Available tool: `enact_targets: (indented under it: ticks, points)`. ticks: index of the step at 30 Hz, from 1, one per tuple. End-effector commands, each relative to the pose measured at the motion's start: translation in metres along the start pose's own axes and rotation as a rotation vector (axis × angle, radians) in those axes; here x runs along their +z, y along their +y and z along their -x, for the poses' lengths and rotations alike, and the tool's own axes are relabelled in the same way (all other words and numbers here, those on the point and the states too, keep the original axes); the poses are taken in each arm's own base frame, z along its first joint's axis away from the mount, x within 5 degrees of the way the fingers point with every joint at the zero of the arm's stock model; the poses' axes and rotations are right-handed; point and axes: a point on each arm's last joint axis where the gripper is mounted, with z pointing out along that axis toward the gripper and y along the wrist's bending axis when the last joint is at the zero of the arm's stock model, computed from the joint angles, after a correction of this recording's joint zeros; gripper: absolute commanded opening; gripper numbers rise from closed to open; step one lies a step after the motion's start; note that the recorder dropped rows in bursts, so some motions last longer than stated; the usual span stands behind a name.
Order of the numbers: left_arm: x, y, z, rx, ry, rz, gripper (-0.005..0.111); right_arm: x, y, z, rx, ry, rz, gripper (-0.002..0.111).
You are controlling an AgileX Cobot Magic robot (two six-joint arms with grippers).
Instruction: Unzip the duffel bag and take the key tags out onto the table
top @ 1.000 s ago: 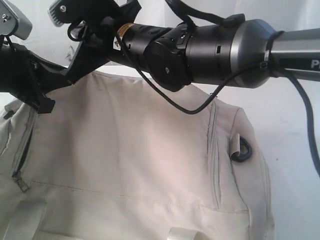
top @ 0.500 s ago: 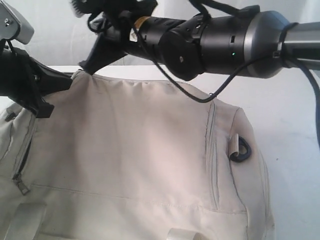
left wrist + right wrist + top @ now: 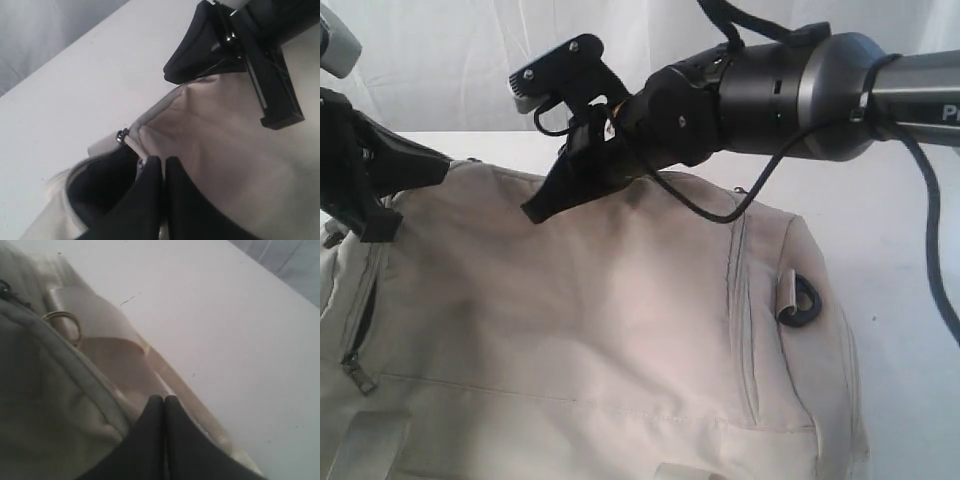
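Observation:
The cream duffel bag [image 3: 600, 340] fills the lower exterior view on the white table [image 3: 900, 250]. My left gripper [image 3: 378, 222] is at the bag's upper left corner. In the left wrist view it [image 3: 163, 161] is shut on a fold of fabric beside the zipper slider [image 3: 121, 135], with dark lining [image 3: 100, 185] showing in the open gap. My right gripper [image 3: 535, 212] reaches across. Its tips are shut and empty [image 3: 164, 399] and still moving over the bag's top [image 3: 235, 165]. The key tags are hidden.
A black D-ring [image 3: 804, 300] hangs at the bag's right end, and a side-pocket zipper pull [image 3: 358, 375] sits low on the left. A webbing strap [image 3: 95, 325] with a bare metal ring [image 3: 64, 322] lies on the table [image 3: 225, 315] behind the bag.
My right gripper has swung down from above the bag's back edge and to the right, with its tips now over the bag's top. The left gripper has barely moved.

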Motion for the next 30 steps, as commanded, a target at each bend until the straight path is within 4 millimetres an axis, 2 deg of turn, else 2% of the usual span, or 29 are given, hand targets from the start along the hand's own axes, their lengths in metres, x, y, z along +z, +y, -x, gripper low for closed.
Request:
enact_targets:
  ticks: [1,5,10,13,17,20,22,24,26,28,30]
  points:
    - [-0.011,-0.009,-0.011,-0.094,0.135,-0.033,0.000,-0.002,0.028,0.000,0.000,0.060,0.075,0.000]
    - [-0.020,-0.013,-0.022,-0.174,0.283,-0.030,0.000,-0.005,0.055,-0.004,-0.025,0.130,0.140,0.000]
    - [-0.027,-0.022,-0.029,-0.247,0.381,-0.084,0.000,-0.011,0.084,-0.005,-0.031,0.175,0.245,0.000]
    - [-0.028,-0.025,-0.030,-0.252,0.407,-0.116,0.000,-0.018,0.094,-0.002,-0.037,0.174,0.295,0.000]
    - [-0.029,-0.024,-0.032,-0.244,0.428,-0.100,0.000,-0.031,0.089,0.009,-0.069,0.102,0.267,0.000]
    - [-0.031,-0.020,-0.037,-0.252,0.479,-0.054,0.000,-0.034,0.079,0.012,-0.288,0.076,0.167,0.001]
    - [-0.031,-0.020,-0.037,-0.258,0.479,-0.048,0.000,-0.034,0.075,0.009,-0.443,0.103,0.134,0.012]
    - [-0.031,-0.020,-0.037,-0.260,0.479,-0.047,0.000,-0.033,0.074,0.010,-0.512,0.092,0.123,0.031]
    - [-0.031,-0.021,-0.037,-0.269,0.483,-0.054,0.000,-0.031,0.073,0.017,-0.571,0.010,0.094,0.052]
    - [-0.031,-0.021,-0.037,-0.270,0.485,-0.057,0.000,-0.024,0.074,0.023,-0.593,-0.081,0.065,0.055]
    - [-0.031,-0.021,-0.037,-0.270,0.485,-0.057,0.000,-0.012,0.077,0.020,-0.601,-0.093,0.061,0.055]
